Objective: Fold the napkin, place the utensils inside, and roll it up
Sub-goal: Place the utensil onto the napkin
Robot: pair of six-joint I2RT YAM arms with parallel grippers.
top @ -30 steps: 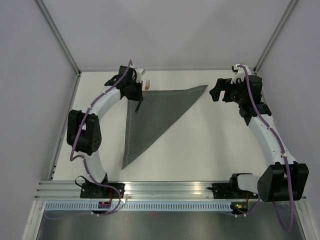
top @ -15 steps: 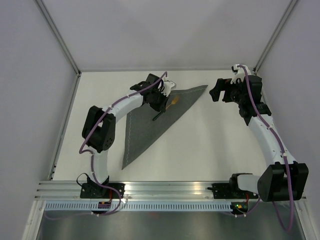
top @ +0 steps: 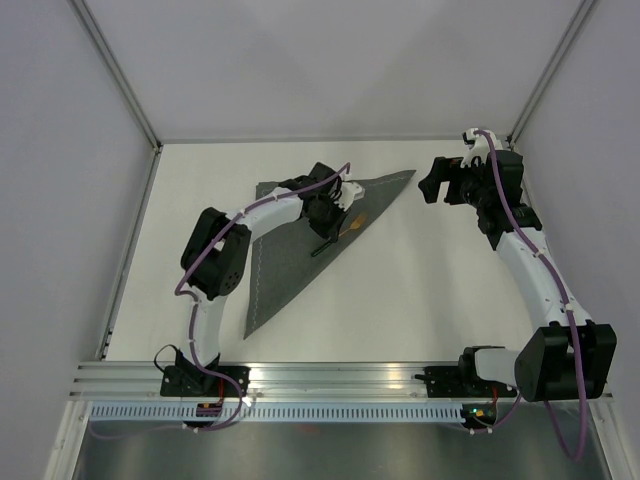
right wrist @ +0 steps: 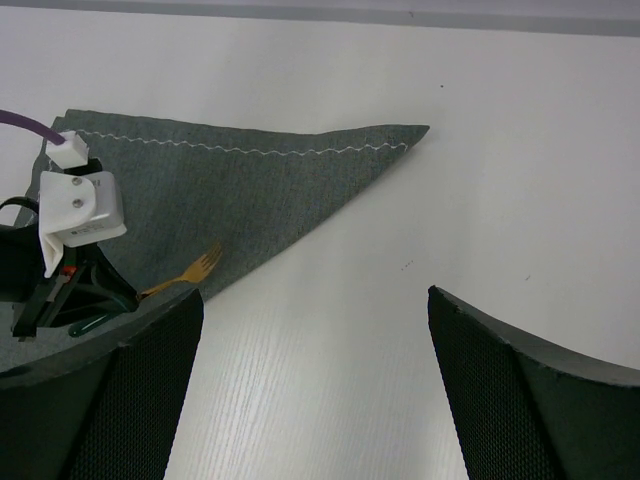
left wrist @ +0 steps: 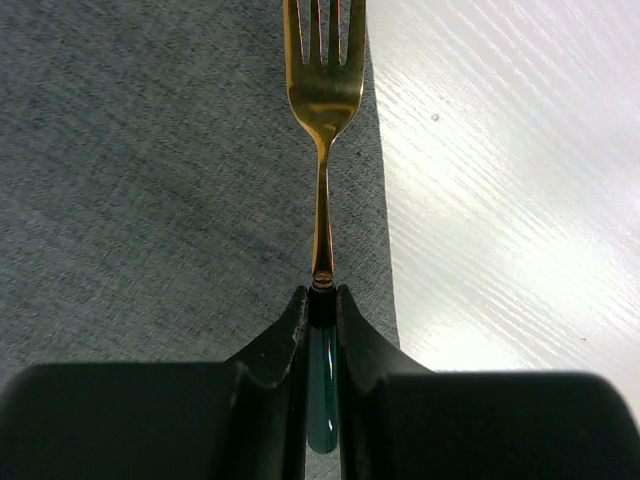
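Observation:
The napkin (top: 290, 240) lies as a dark grey triangle on the white table, with its long folded edge running diagonally. My left gripper (top: 335, 232) is over that edge, shut on the dark green handle of a gold fork (top: 353, 222). In the left wrist view the fork (left wrist: 322, 100) points away from the gripper (left wrist: 322, 300), its tines over the napkin (left wrist: 150, 180) right beside the cloth's edge. I cannot tell whether the fork touches the cloth. My right gripper (top: 434, 186) stands open near the napkin's right tip, with nothing between its fingers. The right wrist view shows the gripper (right wrist: 313, 295), the napkin (right wrist: 260, 190) and the fork (right wrist: 190, 272).
Bare white table (top: 430, 290) stretches right of the napkin and toward the arm bases. White walls with metal posts (top: 115, 75) close in the back and sides. An aluminium rail (top: 340, 378) runs along the near edge.
My left arm has swung right from the napkin's far left corner, carrying the fork to the folded diagonal edge. The right arm has not moved.

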